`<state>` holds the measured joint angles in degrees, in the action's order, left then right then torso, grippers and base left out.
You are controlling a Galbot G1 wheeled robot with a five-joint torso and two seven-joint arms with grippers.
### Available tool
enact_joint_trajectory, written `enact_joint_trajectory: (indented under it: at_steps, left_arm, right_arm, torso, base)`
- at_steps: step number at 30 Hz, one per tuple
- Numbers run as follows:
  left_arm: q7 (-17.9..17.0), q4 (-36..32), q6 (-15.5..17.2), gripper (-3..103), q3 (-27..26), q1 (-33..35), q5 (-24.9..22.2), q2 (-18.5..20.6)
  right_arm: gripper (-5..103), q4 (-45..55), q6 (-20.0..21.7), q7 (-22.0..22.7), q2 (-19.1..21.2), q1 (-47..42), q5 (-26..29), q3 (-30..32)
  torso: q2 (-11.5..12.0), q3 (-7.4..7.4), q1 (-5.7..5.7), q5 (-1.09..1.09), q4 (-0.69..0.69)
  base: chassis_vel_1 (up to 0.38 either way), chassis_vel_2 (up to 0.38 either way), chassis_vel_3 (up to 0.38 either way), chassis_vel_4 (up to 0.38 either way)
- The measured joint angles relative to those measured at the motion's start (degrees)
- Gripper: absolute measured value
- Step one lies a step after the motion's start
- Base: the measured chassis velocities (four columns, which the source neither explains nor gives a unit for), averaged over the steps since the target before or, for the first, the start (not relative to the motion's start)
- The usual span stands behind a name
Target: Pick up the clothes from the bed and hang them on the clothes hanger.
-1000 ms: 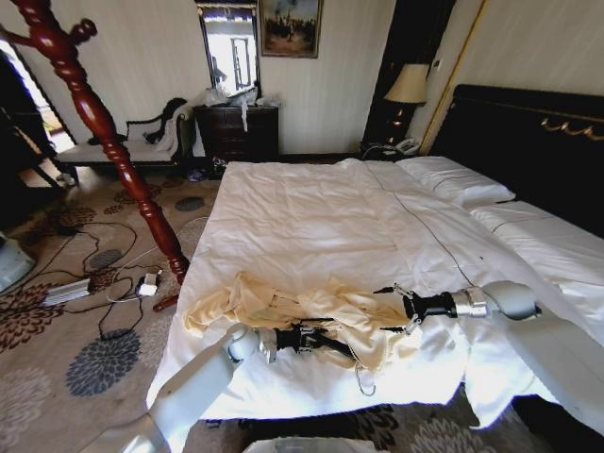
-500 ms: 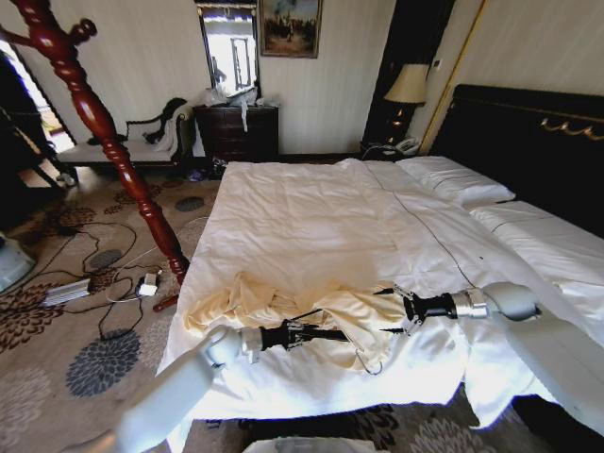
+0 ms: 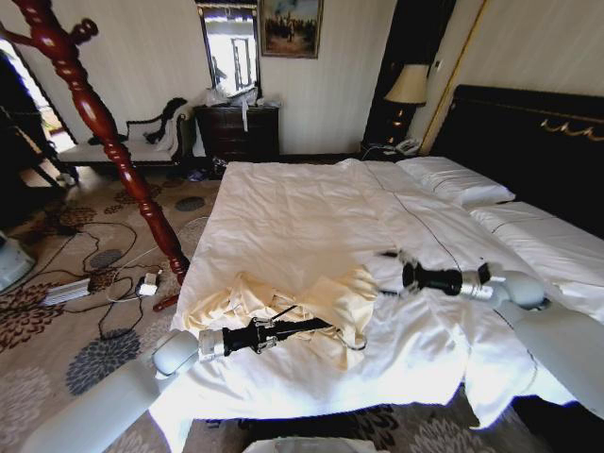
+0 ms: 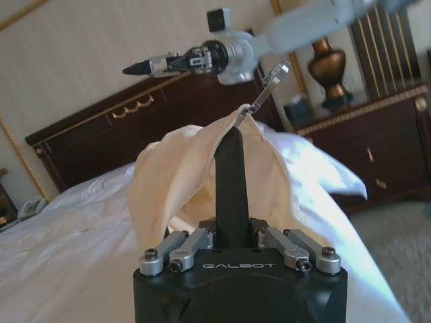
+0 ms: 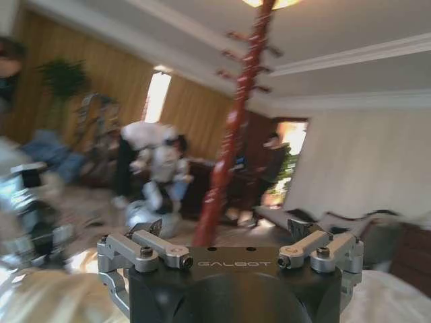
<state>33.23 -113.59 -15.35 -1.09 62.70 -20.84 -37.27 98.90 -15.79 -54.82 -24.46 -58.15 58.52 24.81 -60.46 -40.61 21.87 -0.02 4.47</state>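
Beside bed (image 3: 311,203), red wooden post (image 3: 104,132)

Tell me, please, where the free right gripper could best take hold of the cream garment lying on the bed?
Probably the raised fold of the clothes nearest the right gripper, approached from the headboard side. That edge stands bunched above the bed, while the left gripper already holds the hanger inside the clothes.

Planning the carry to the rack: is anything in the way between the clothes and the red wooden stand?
Nothing visible blocks it. The clothes, draped over the hanger in the left hand, reach almost to the bed's edge beside the stand.
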Motion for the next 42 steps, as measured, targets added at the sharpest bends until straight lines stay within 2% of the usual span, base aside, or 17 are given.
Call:
enact_joint_trajectory:
  at_steps: [1, 4, 5, 8, 10, 12, 15, 19, 21, 24, 25, 27, 28, 29, 31, 34, 42]
  left_arm:
    - [0.0, 0.0, 0.0, 22, 0.0, 0.0, 0.0, 0.0]
    - [-1.04, -3.85, 2.34, 22, -2.31, 1.96, -5.32, 0.35]
    - [-1.04, -3.85, 2.34, 22, -2.31, 1.96, -5.32, 0.35]
    - [-2.43, -7.85, 4.52, 22, -4.84, 3.4, -11.6, 0.77]
    - [-2.65, -8.58, 5.0, 22, -5.22, 3.43, -12.99, 0.76]
    - [-3.26, -11.5, 7.93, 22, -6.34, 3.1, -19.57, 0.52]
    - [-3.12, -13.18, 10.39, 22, -6.5, 3.05, -23.95, 0.12]
    - [-1.64, -13.79, 13.74, 22, -6.2, 3.05, -28.71, 0.03]
    - [-1.28, -13.78, 14.98, 22, -5.77, 2.52, -31.07, 0.7]
    - [-1.17, -15.1, 18.19, 22, -5.17, 0.17, -39.51, 4.41]
    - [-1.17, -15.1, 18.19, 22, -5.17, 0.17, -39.51, 4.41]
    - [-1.15, -16.06, 18.98, 22, -5.18, -0.51, -42.7, 6.16]
    - [-0.94, -17.06, 19.62, 22, -5.38, -0.95, -45.73, 8.35]
    - [-0.82, -17.43, 19.78, 22, -5.5, -1.06, -46.89, 9.32]
    - [-0.79, -17.59, 19.84, 22, -5.55, -1.09, -47.41, 9.7]
    - [-0.76, -18.85, 20.6, 22, -5.35, -1.23, -50.49, 10.55]
    - [-0.14, -19.14, 20.96, 22, -4.38, -0.99, -48.79, 10.92]
  right_arm:
    - [100, 0.0, 0.0, 0.0, 0.0, 0.0, 0.0, 0.0]
    - [100, 4.08, 3.37, 14.2, 1.83, -1.77, 3.97, 0.31]
    - [100, 4.08, 3.37, 14.2, 1.83, -1.77, 3.97, 0.31]
    - [100, 8.49, 5.6, 29.41, 2.37, -2.62, 15.43, -0.16]
    - [100, 8.96, 5.55, 31.2, 2.2, -2.46, 17.26, -0.22]
    - [100, 10.26, 3.08, 35.79, 1.51, -1.49, 21.91, -0.15]
    - [100, 10.48, 0.99, 36.07, 1.63, -1.0, 22.68, 0.41]
    - [100, 9.39, -1.65, 31.52, 3.77, -0.58, 20.91, 1.23]
    - [100, 8.24, -2.69, 26.93, 5.48, -0.42, 19.78, 1.32]
    - [100, 4.2, -3.07, 10.83, 11.24, 0.55, 19.26, 1.19]
    - [100, 4.2, -3.07, 10.83, 11.24, 0.55, 19.26, 1.19]
    - [100, 2.46, -1.57, 4.41, 13.23, 0.99, 19.43, 0.89]
    - [100, 0.4, 0.27, -2.18, 15.05, 1.57, 19.52, 0.68]
    - [100, -0.75, 1.16, -4.97, 15.86, 1.91, 19.45, 0.6]
    - [100, -1.34, 1.6, -6.2, 16.28, 2.08, 19.36, 0.58]
    - [100, -4.25, 4.24, -12.68, 18.29, 2.8, 19.57, 0.69]
    - [100, -6.06, 5.49, -23.33, 20.62, 3.12, 13.55, 1.28]
  torso:
    - [0.0, 0.0, 0.0, 0.0, 0.0]
    - [0.0, 0.0, 0.0, 0.02, 0.0]
    - [0.0, 0.0, 0.0, 0.02, 0.0]
    - [0.0, 0.0, 0.0, 0.01, -0.01]
    - [0.0, 0.0, 0.0, 0.01, -0.02]
    - [0.0, 0.0, 0.0, 0.04, 0.0]
    - [0.0, 0.0, 0.0, 0.04, 0.0]
    - [0.0, 0.0, 0.0, 0.02, 0.0]
    - [0.0, 0.0, 0.0, 0.01, -0.01]
    - [0.0, 0.0, 0.0, 0.01, 0.01]
    - [0.0, 0.0, 0.0, 0.01, 0.01]
    - [0.0, 0.0, 0.0, 0.02, 0.0]
    - [0.0, 0.0, 0.0, 0.02, 0.0]
    - [0.0, 0.0, 0.0, 0.03, 0.0]
    - [0.0, 0.0, 0.0, 0.03, 0.0]
    - [0.0, 0.0, 0.0, 0.03, 0.0]
    - [0.0, 0.0, 0.0, 0.03, 0.0]
  base:
    - [0.0, 0.0, 0.0, 0.0]
    - [0.0, 0.0, 0.0, 0.0]
    - [0.0, 0.0, 0.0, 0.0]
    - [0.0, 0.0, 0.0, 0.0]
    - [0.0, 0.0, 0.0, 0.0]
    - [0.0, 0.0, 0.0, 0.0]
    - [0.0, 0.0, 0.0, 0.0]
    - [0.0, 0.0, 0.0, 0.0]
    - [0.0, 0.0, 0.0, 0.0]
    - [0.0, 0.0, 0.0, 0.0]
    - [0.0, 0.0, 0.0, 0.0]
    - [0.0, 0.0, 0.0, 0.0]
    - [0.0, 0.0, 0.0, 0.0]
    - [0.0, 0.0, 0.0, 0.0]
    - [0.0, 0.0, 0.0, 0.0]
    - [0.0, 0.0, 0.0, 0.0]
    - [0.0, 0.0, 0.0, 0.0]
